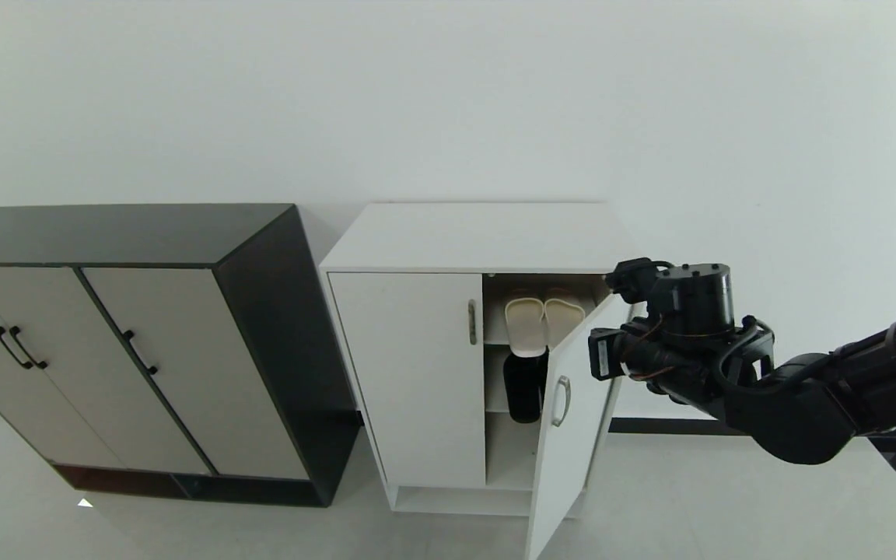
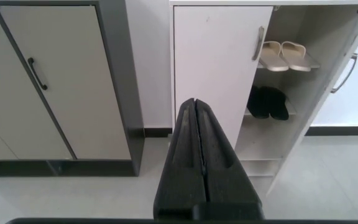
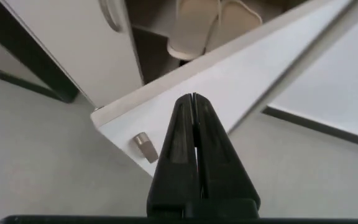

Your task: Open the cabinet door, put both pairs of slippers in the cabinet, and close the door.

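The white cabinet (image 1: 471,233) has its left door shut and its right door (image 1: 576,435) swung partly open. Beige slippers (image 1: 543,323) lie on the top shelf, black slippers (image 1: 524,389) on the shelf below. My right gripper (image 1: 607,342) is shut with nothing in it. It is at the door's outer face, above the handle (image 1: 561,400). In the right wrist view the right gripper (image 3: 194,98) meets the door (image 3: 241,81) near its handle (image 3: 145,146). My left gripper (image 2: 195,102) is shut and empty, well back from the cabinet, facing the beige slippers (image 2: 288,56) and black slippers (image 2: 268,102).
A dark cabinet (image 1: 145,233) with three shut grey doors stands just left of the white one. Bare light floor (image 1: 689,505) lies in front and to the right. A white wall with a dark baseboard (image 1: 666,425) runs behind.
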Robot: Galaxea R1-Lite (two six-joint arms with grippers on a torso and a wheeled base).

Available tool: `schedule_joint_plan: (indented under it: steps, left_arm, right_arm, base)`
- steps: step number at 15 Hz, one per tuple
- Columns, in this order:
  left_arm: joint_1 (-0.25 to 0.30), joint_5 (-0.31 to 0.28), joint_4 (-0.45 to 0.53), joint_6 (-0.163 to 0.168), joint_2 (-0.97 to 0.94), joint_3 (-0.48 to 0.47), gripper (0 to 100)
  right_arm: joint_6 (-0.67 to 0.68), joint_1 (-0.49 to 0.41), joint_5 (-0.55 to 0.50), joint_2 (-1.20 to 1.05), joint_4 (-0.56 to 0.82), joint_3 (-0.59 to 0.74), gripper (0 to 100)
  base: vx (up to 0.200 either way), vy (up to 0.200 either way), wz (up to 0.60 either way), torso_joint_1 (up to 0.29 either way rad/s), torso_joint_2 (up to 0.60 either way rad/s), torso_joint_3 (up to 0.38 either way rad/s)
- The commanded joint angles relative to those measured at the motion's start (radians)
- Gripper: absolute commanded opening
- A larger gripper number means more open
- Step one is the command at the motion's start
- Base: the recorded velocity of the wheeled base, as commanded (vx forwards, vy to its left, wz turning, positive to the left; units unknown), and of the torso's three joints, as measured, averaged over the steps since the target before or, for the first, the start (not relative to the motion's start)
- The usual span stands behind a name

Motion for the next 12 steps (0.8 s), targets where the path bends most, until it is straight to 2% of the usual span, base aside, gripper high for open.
schedule_joint_plan:
  steps: [1,2,4,5,10,12]
  left_arm:
    - [0.0,0.0,0.0,0.0,0.001,0.0,0]
    - [0.0,0.0,0.0,0.0,0.001,0.0,0]
    - [-0.001,0.0,0.0,0.001,0.001,0.0,0]
    - [0.0,0.0,0.0,0.003,0.001,0.0,0]
    - [-0.001,0.0,0.0,0.001,0.001,0.0,0]
    - [0.0,0.0,0.0,0.0,0.0,0.0,0]
  right_arm:
    - [0.01,-0.001,0.049,0.002,-0.058,0.035,0]
    - [0.003,-0.03,0.166,-0.012,-0.153,0.095,0]
    - [-0.01,-0.084,0.325,-0.044,-0.18,0.169,0]
    - [-0.014,-0.117,0.446,-0.055,-0.182,0.213,0]
    - [-0.04,-0.14,0.472,-0.031,-0.182,0.216,0]
    - [-0.048,-0.14,0.472,-0.015,-0.183,0.212,0]
  base:
    - [0.0,0.0,0.0,0.0,0.0,0.0]
    - [0.0,0.0,0.0,0.0,0.0,0.0]
    - [0.0,0.0,0.0,0.0,0.0,0.0]
    - [0.2,0.0,0.0,0.002,0.0,0.002]
    - [0.2,0.0,0.0,-0.002,0.0,0.006]
    - [0.0,0.0,0.0,0.0,0.0,0.0]
